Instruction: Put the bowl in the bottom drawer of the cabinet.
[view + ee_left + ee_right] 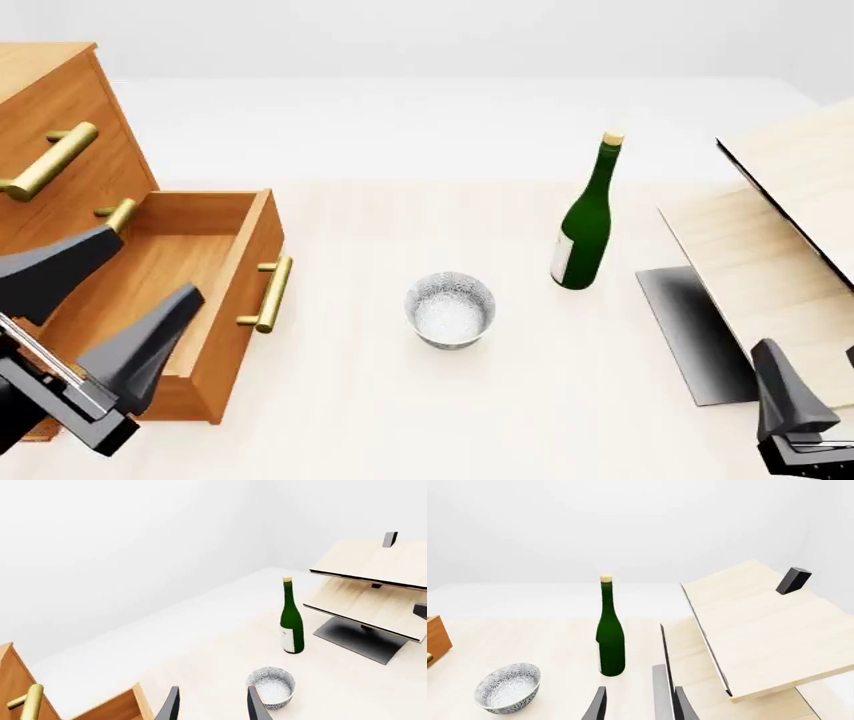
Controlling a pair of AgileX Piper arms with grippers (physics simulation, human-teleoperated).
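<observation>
The speckled white bowl (451, 308) stands upright on the table, empty, right of the cabinet (54, 120). The bottom drawer (200, 250) is pulled out, its brass handle (271, 293) facing the bowl, and nothing shows inside it. My left gripper (118, 305) hovers open over the drawer's near part, holding nothing. In the left wrist view the bowl (270, 686) lies just beyond one of that gripper's (212, 707) fingertips. My right gripper (817, 385) is low at the near right, open and empty, far from the bowl (508, 687).
A tall green bottle (583, 220) stands just right of and behind the bowl. A pale wood box (774, 260) with a dark panel fills the right side, tilted open. Two upper brass handles (51, 160) stick out from the cabinet front.
</observation>
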